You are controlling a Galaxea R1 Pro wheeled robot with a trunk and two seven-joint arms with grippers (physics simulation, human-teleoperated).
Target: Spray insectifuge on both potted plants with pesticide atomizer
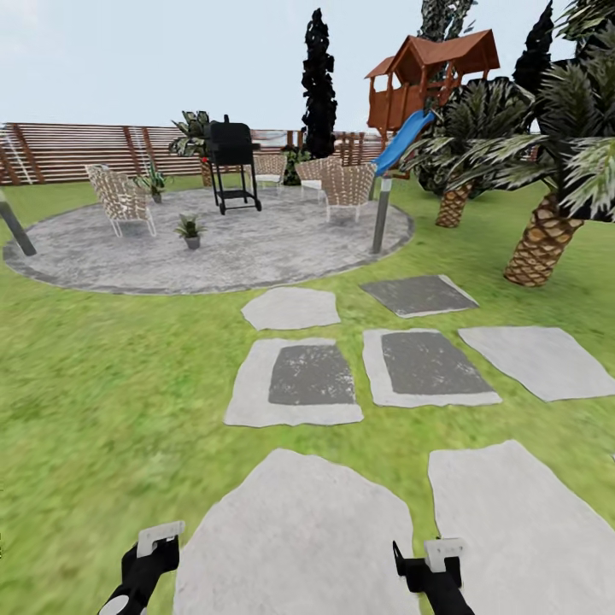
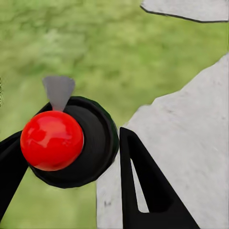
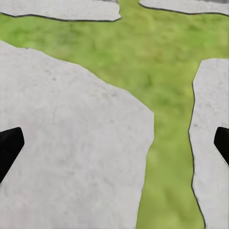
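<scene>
Two potted plants stand far ahead on the round grey paving (image 1: 256, 248): one small green rosette in a grey pot (image 1: 189, 229) out in the open, the other (image 1: 154, 181) beside a wicker chair. The pesticide atomizer is in view in the left wrist picture. My left gripper (image 2: 71, 136) holds the atomizer over grass at the edge of a stepping stone; a glossy red ball (image 2: 51, 140) on a black round part shows between its fingers, part of the held atomizer. My right gripper (image 3: 118, 138) is wide open above pale stone and a grass strip, holding nothing. Both arms (image 1: 145, 559) (image 1: 431, 571) sit low in the head view.
Pale stepping stones (image 1: 295, 384) lead across the lawn to the paving. On it are a black grill (image 1: 232, 164), wicker chairs (image 1: 121, 201) (image 1: 346, 190) and a grey bollard light (image 1: 382, 213). Palms (image 1: 547, 231) and a playhouse with a blue slide (image 1: 403, 141) stand to the right; a slatted fence (image 1: 68, 152) runs behind.
</scene>
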